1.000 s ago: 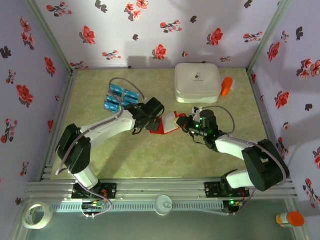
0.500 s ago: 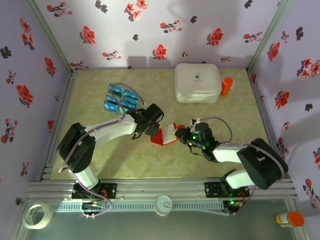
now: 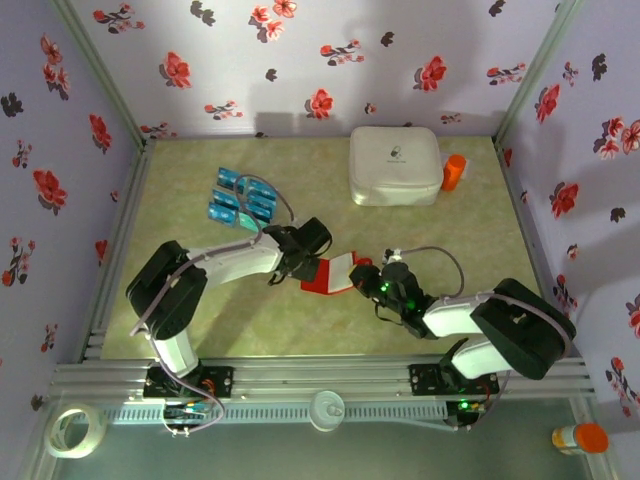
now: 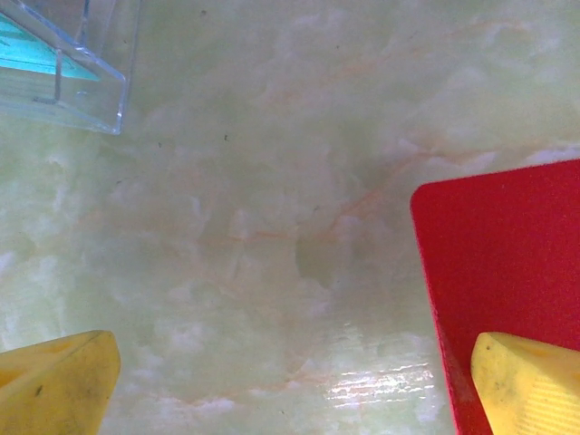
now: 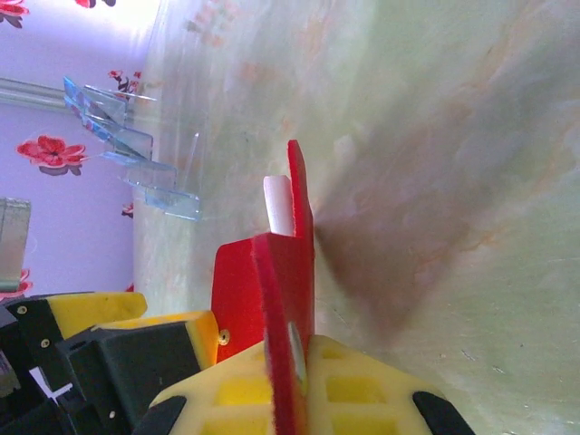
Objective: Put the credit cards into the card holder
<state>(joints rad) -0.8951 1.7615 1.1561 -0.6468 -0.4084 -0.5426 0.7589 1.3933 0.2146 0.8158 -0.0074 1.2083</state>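
The red card holder (image 3: 328, 276) sits partly unfolded on the green table. My right gripper (image 3: 362, 276) is shut on the card holder's upright flap (image 5: 299, 272), and a white edge (image 5: 276, 207) sticks out of a pocket. My left gripper (image 3: 303, 262) is open just left of the holder. In the left wrist view one yellow fingertip (image 4: 530, 388) hangs over the holder's red face (image 4: 503, 263), while the other fingertip (image 4: 54, 381) is over bare table. The blue and teal credit cards (image 3: 241, 198) stand in a clear rack (image 4: 54, 68) at the back left.
A big white rounded box (image 3: 396, 165) sits at the back right with an orange object (image 3: 454, 172) beside it. Flowered walls close three sides. The left arm's black and yellow gripper body (image 5: 118, 353) is close beside the held holder.
My right gripper has pulled the card holder toward the near edge and lower. The left gripper has followed it, staying open beside it.
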